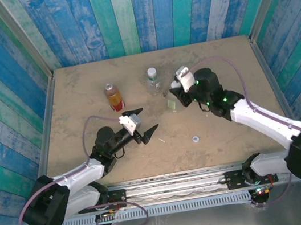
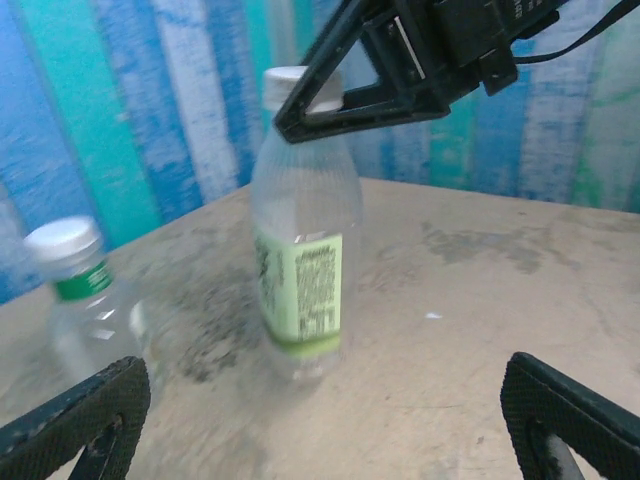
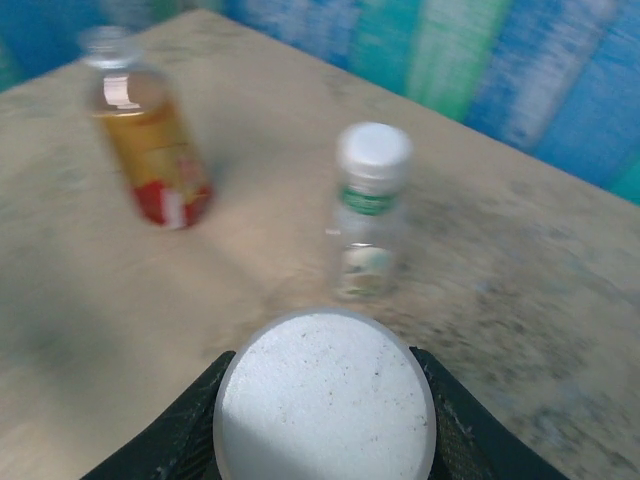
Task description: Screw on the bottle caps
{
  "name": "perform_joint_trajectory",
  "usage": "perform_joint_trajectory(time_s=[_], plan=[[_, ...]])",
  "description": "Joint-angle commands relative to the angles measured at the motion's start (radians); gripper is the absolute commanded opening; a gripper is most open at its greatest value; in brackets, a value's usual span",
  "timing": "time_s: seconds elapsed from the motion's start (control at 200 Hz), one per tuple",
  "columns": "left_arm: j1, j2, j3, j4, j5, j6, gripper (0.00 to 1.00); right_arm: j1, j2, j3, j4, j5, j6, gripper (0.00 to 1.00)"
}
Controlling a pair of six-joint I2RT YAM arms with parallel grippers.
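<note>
Three bottles (image 1: 114,97) occupy the tan, plank-walled table (image 1: 78,95).

Blue and teal plank walls (image 1: 122,13), scuffed tan tabletop (image 1: 79,101), even light

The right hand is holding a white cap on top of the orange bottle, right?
No. The right hand holds the white cap on top of the clear green-labelled bottle, as the left wrist view shows; the orange bottle stands apart.
</note>
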Motion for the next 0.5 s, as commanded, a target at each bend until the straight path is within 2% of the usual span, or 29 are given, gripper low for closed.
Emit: perform_joint_trajectory(time_s=[0.0,0.29,0.426,0.496], plan=[[-0.003,-0.036,-0.043,0.061,-0.183,-0.093,0.94,-0.076,0.103,0.091,0.054,0.057,0.118,0.1],[-0.004,-0.043,-0.052,0.012,-0.225,-0.104,0.94,-0.167,0.431,0.345,-0.007,0.076,0.142,0.1],[-0.004,-0.046,-0.041,-0.004,-0.226,-0.113,0.94,-0.18,0.477,0.382,-0.038,0.093,0.129,0.12],[-0.003,-0.041,-0.036,-0.011,-0.234,-0.121,0.94,-0.181,0.477,0.376,-0.037,0.085,0.119,0.17]])
